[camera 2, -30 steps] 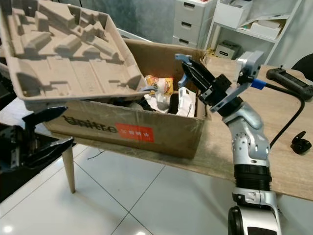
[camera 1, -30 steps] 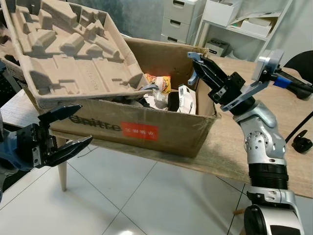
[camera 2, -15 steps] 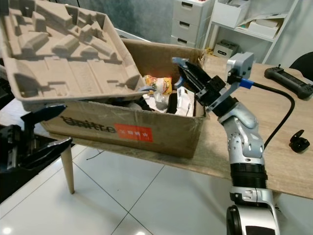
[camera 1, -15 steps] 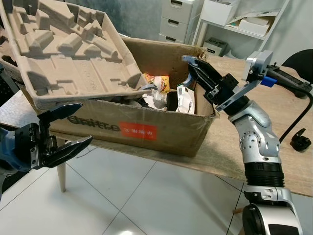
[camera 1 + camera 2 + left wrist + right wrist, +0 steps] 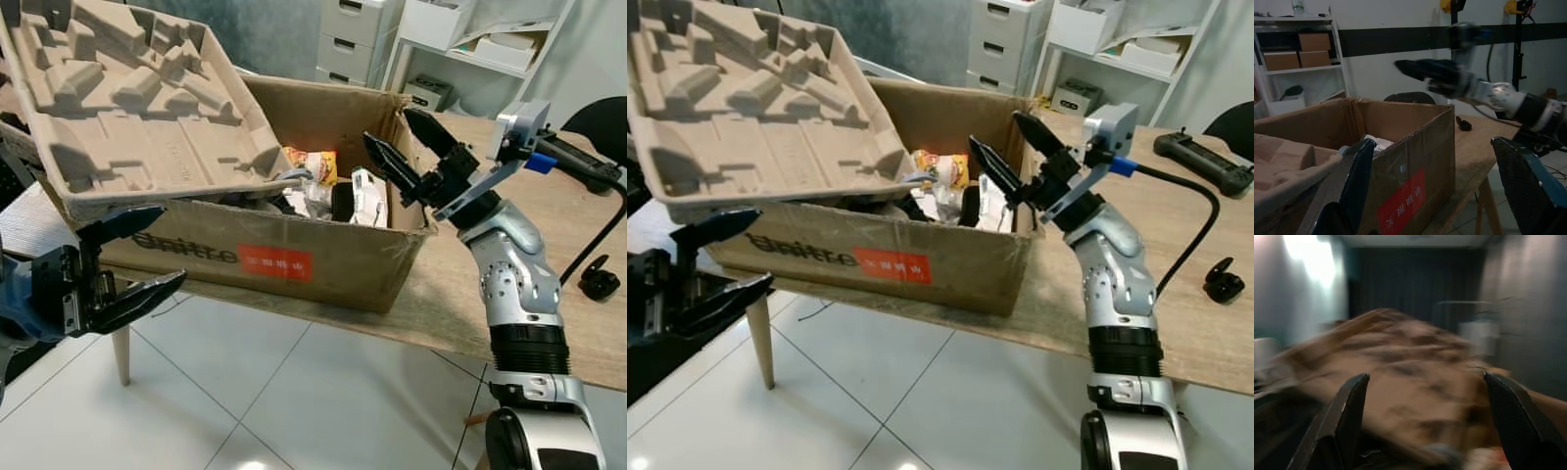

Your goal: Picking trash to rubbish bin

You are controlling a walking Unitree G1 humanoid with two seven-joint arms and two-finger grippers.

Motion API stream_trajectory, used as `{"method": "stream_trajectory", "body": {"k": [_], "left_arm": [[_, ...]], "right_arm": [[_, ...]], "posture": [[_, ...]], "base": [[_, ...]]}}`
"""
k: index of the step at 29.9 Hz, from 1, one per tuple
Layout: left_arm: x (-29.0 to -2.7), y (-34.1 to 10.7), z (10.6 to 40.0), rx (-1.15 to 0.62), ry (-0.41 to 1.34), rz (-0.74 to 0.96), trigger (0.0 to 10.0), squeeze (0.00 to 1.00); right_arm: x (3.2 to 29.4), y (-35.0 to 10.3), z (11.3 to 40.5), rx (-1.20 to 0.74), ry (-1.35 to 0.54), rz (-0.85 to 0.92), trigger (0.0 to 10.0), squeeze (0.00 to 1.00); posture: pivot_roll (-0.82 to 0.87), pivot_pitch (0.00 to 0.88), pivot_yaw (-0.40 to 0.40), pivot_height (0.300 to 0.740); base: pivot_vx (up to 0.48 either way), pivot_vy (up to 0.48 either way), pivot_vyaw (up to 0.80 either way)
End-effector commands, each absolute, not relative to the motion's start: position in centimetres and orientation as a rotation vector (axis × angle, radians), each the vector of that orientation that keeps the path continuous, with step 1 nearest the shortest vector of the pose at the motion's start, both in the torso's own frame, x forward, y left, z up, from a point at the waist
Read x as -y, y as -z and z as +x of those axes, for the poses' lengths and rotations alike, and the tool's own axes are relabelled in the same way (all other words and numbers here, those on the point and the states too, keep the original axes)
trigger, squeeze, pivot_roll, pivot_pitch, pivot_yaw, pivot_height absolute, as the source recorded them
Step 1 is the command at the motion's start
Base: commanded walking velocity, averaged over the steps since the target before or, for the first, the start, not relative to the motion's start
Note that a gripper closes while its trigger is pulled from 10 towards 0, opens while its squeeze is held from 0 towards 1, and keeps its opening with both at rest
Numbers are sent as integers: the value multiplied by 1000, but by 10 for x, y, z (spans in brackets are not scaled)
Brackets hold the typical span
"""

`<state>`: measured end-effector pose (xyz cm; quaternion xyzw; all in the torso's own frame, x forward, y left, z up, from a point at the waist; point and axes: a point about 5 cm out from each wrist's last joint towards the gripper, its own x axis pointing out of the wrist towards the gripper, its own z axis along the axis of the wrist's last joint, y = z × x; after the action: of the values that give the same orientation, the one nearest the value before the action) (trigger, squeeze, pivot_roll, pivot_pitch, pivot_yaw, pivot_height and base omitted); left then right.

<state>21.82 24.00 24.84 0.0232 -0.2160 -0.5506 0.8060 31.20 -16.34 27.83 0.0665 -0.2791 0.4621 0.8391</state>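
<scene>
My right gripper (image 5: 404, 135), fingers apart and empty, hovers over the box (image 5: 323, 264) rim; swinging wide risks snagging the tray (image 5: 137, 93).

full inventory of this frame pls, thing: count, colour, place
cardboard box: 1, brown with red label, on the table's near edge, open top
moulded pulp tray: 1, beige, tilted over the box's left side
trash: mixed heap, white, black, one yellow-red wrapper, inside the box
table: 1, light wood, under the box
controller: 1, black, far right on the table
small black object: 1, table's right edge
drawer unit: 1, white, behind the box
shelf: 1, white, back right
floor: white tiles
left gripper: black, open, low before the box's left corner
right gripper: black, open, above the box's right end
</scene>
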Motion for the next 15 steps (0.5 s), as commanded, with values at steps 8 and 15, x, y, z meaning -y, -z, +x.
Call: {"method": "stream_trajectory", "body": {"k": [8, 15], "left_arm": [[-235, -245, 218, 440, 1205, 32, 10000, 0], [-228, -233, 222, 411, 1234, -27, 10000, 0]], "right_arm": [[140, -257, 259, 492, -1483, 219, 10000, 0], [121, -222, 246, 268, -1616, 206, 10000, 0]], "posture": [[-8, 93, -24, 740], [-4, 95, -22, 740]], "base": [[0, 0, 0], [0, 0, 0]]}}
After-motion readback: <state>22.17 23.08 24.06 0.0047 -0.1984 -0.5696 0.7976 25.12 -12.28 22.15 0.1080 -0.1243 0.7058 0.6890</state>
